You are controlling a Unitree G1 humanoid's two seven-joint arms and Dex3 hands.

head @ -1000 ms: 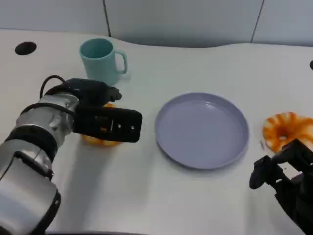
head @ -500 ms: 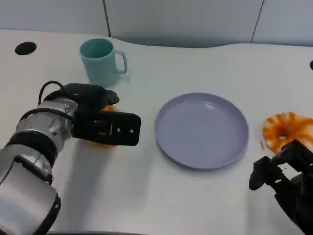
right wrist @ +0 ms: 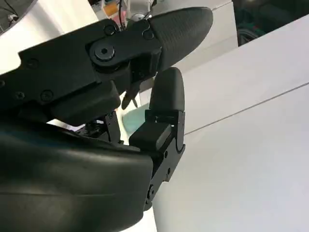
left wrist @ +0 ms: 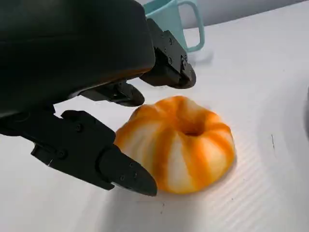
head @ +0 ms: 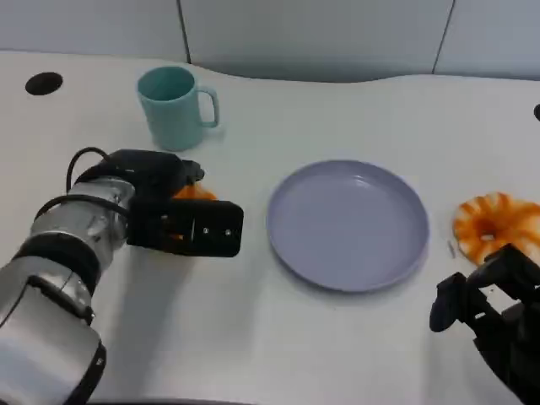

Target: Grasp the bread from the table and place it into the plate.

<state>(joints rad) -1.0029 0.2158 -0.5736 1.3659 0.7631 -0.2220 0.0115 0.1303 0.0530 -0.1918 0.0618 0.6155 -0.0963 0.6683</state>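
Observation:
The bread (left wrist: 181, 142), a ring-shaped bun striped orange and white, lies on the white table left of the plate (head: 283, 245). My left hand (head: 181, 224) hovers right over it, so in the head view just an orange edge of the bread (head: 193, 192) peeks out. In the left wrist view my left hand (left wrist: 77, 72) has its fingers (left wrist: 123, 171) spread on both sides of the bread, one tip close beside it, the others above with a gap. The grey-blue plate holds nothing. My right hand (head: 489, 312) hovers well above the table at the near right, holding nothing.
A teal mug (head: 175, 105) stands behind my left hand, handle to the right. A second orange-and-white bread ring (head: 496, 224) lies right of the plate, just beyond my right hand. A dark cable hole (head: 44, 83) sits at the far left.
My left hand has shifted slightly nearer and lower over the bread, so the bread now peeks out at its far side. The right hand has stayed put.

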